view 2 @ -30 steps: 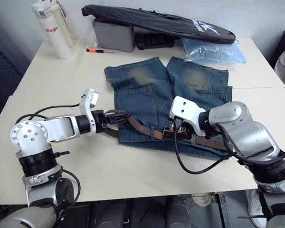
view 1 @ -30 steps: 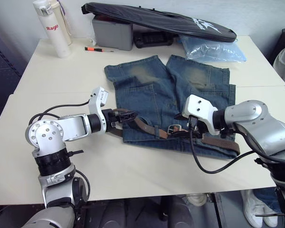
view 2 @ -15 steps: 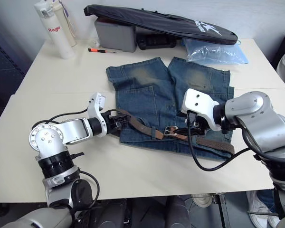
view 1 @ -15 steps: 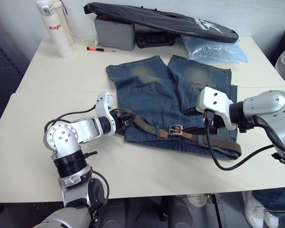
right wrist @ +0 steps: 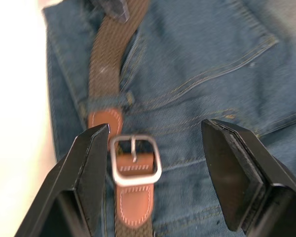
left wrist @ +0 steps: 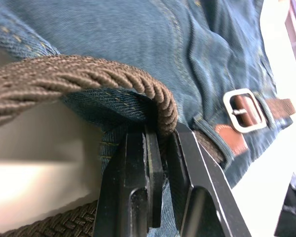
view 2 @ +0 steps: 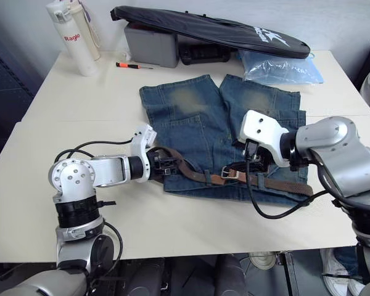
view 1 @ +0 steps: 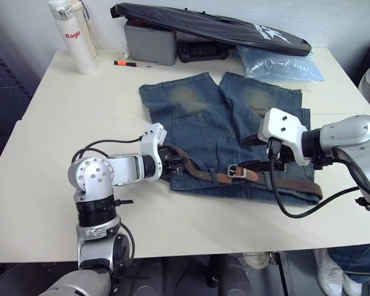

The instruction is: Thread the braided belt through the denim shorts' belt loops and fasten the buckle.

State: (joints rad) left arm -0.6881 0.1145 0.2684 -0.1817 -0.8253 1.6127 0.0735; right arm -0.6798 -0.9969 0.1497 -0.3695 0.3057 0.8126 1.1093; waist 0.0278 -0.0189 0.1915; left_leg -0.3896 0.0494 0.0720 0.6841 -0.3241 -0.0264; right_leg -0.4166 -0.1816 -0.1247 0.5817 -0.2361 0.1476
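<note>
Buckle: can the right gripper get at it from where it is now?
Probably yes. The right gripper is open with the buckle lying flat on the shorts between its fingers, nearer one. Nothing covers it; the left gripper is shut on the belt at the waistband's far end.

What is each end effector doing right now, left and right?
Left end effector: shut on the braided belt at the denim shorts' waistband corner.
Right end effector: open, holding nothing, over the buckle.

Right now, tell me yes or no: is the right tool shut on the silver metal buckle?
No: the right tool is open, its black fingers spread either side of the silver metal buckle.
</note>
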